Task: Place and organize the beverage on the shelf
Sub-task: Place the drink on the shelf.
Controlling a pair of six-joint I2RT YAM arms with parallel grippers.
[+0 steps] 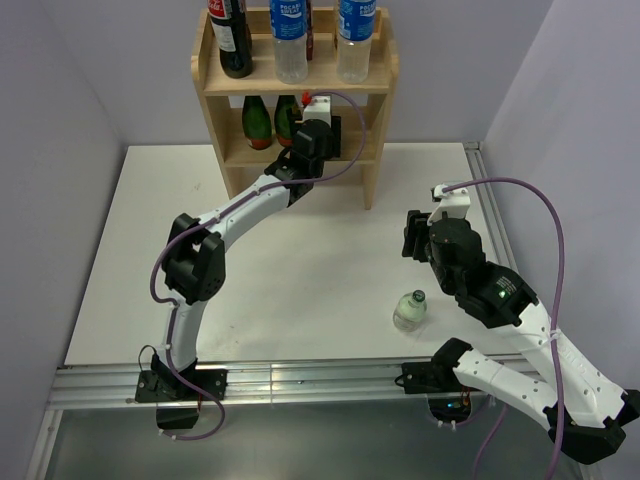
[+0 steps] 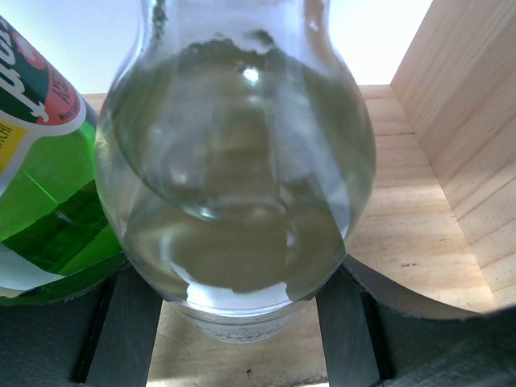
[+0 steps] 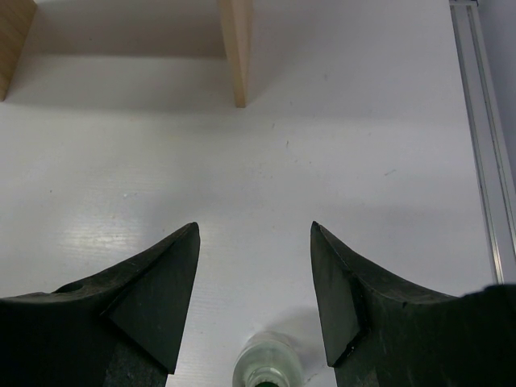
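The light wooden shelf (image 1: 372,150) stands at the back of the table. My left gripper (image 1: 315,125) reaches into its middle tier and is shut on a clear bottle (image 2: 234,161) with pale liquid. That bottle stands upright on the board (image 2: 403,218), with a dark finger (image 2: 121,330) against each side. A green bottle (image 2: 48,201) stands just to its left. A small clear bottle (image 1: 411,310) with a dark cap stands on the table at the front right. My right gripper (image 1: 413,235) hovers open beyond it, with its top (image 3: 268,371) low between the fingers.
The top board holds a cola bottle (image 1: 232,40) and two blue-labelled bottles (image 1: 289,40). Two green bottles (image 1: 257,120) stand on the middle tier. The shelf's right side panel (image 2: 476,121) is close to the held bottle. A metal rail (image 3: 484,145) runs along the table's right edge.
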